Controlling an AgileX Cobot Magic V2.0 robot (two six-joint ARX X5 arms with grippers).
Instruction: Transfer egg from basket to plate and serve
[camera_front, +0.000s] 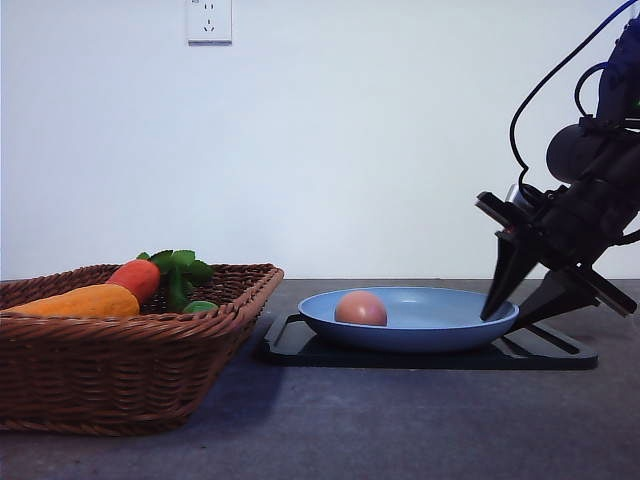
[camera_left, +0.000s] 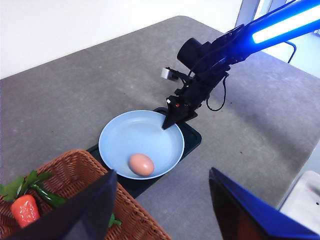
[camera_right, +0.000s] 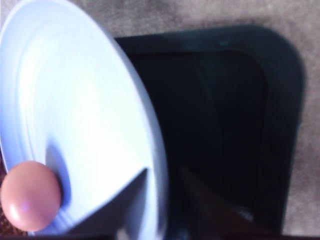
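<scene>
The pinkish-brown egg (camera_front: 360, 309) (camera_left: 141, 164) (camera_right: 30, 196) lies in the light-blue plate (camera_front: 440, 330) (camera_left: 135, 135) (camera_right: 75, 90), near the side facing the wicker basket (camera_front: 120, 370) (camera_left: 65, 170). My right gripper (camera_front: 505, 320) (camera_left: 167, 125) (camera_right: 165, 200) is open at the plate's far-right rim. It straddles the rim, with one finger inside the plate and the other outside over the tray. My left gripper (camera_left: 165, 200) hovers open above the basket's edge and holds nothing.
The plate rests on a flat black tray (camera_front: 300, 345) (camera_left: 192, 137) (camera_right: 215, 125). In the basket lie an orange carrot (camera_front: 135, 280) (camera_left: 25, 210), a yellow vegetable (camera_front: 80, 300) and green leaves (camera_front: 180, 268). Grey tabletop (camera_front: 400, 420) surrounds them, and a wall stands behind.
</scene>
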